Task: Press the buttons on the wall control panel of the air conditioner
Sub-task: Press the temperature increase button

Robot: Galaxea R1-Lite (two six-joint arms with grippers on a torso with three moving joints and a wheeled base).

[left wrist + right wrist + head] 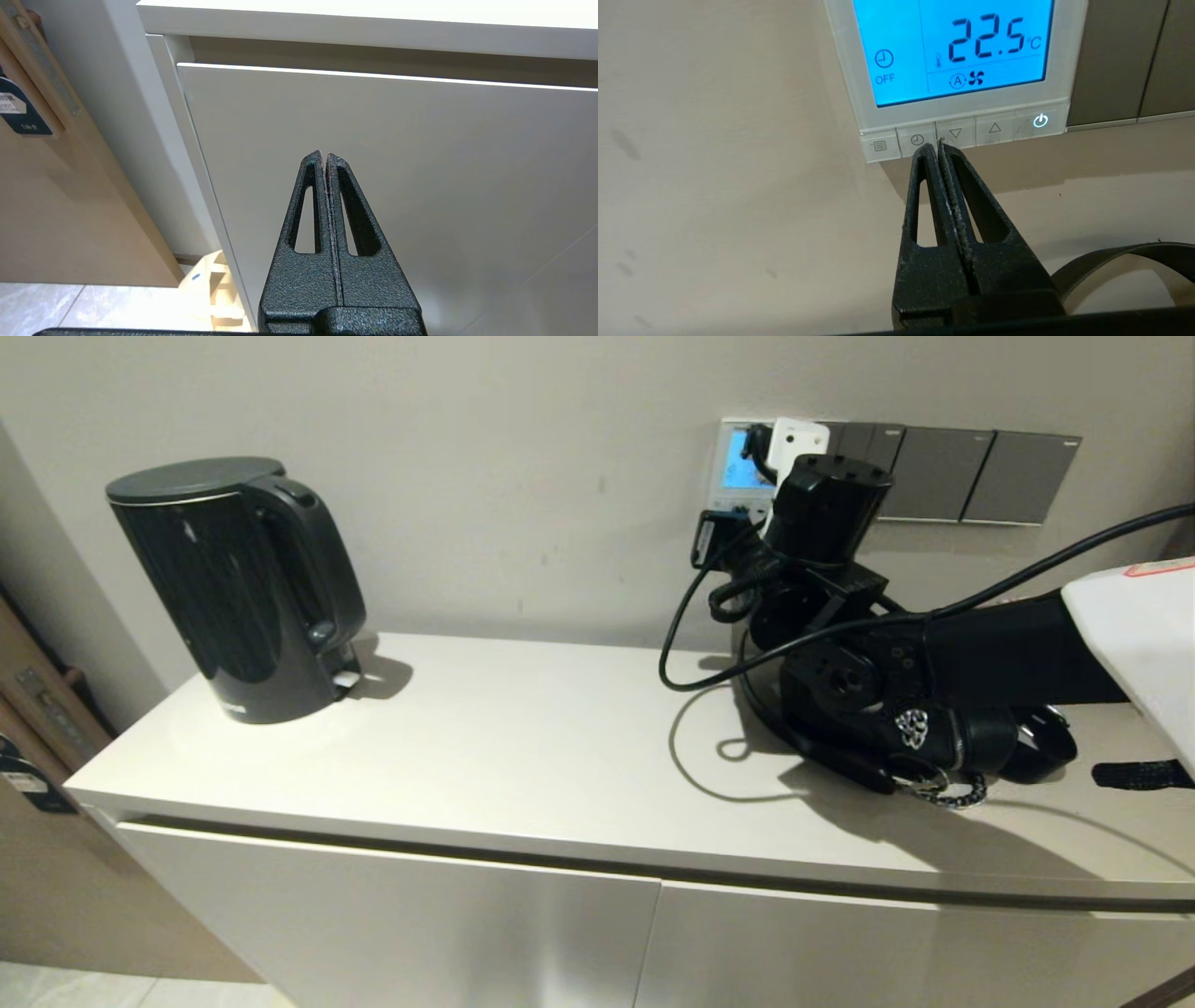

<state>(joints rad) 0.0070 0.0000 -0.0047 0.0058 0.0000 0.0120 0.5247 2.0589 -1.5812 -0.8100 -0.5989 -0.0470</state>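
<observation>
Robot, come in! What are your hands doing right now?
Right gripper shut, tips at the buttons under the lit wall control panel. Left gripper shut, parked by cabinet front. Nothing blocking.

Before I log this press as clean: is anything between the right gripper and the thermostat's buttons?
Nothing visible is. The right gripper, jaws shut, has its tips right at the buttons along the bottom edge of the wall control panel, between the clock and down-arrow keys. Its cable trails behind. The left gripper is parked below by the cabinet front.

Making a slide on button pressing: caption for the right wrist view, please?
Shut right gripper tips at the buttons under the panel showing 22.5 °C.
</observation>
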